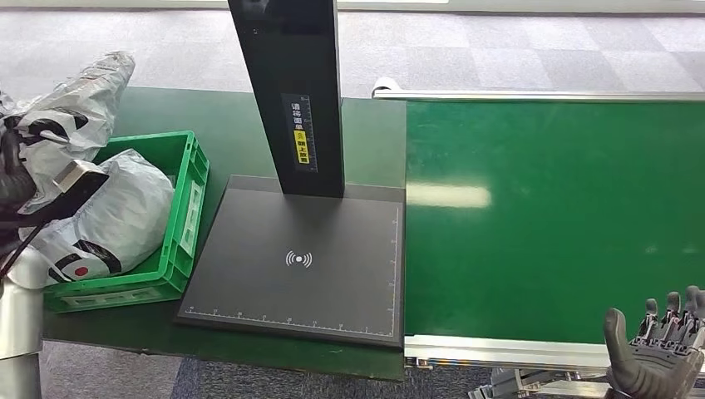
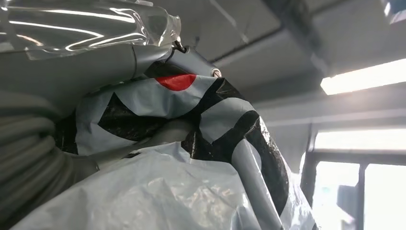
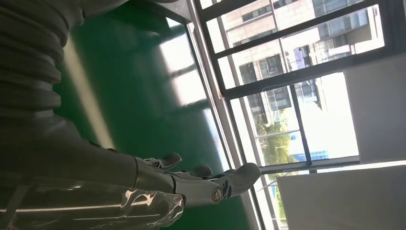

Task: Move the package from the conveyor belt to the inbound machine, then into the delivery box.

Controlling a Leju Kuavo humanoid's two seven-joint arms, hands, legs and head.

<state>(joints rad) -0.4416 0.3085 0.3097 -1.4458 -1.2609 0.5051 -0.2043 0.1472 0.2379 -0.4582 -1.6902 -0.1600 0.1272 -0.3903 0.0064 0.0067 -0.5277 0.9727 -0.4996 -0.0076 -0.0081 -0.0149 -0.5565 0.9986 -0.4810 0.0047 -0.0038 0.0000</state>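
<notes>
While left hand (image 1: pixel 12 170) grips crumpled grey package (image 1: pixel 71 108) with black-red print, right hand (image 1: pixel 661 353) empty, fingers spread.

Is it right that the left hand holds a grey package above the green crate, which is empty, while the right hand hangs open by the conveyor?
Not quite: the green crate already holds a grey package, as the head view shows. The rest stands.
</notes>
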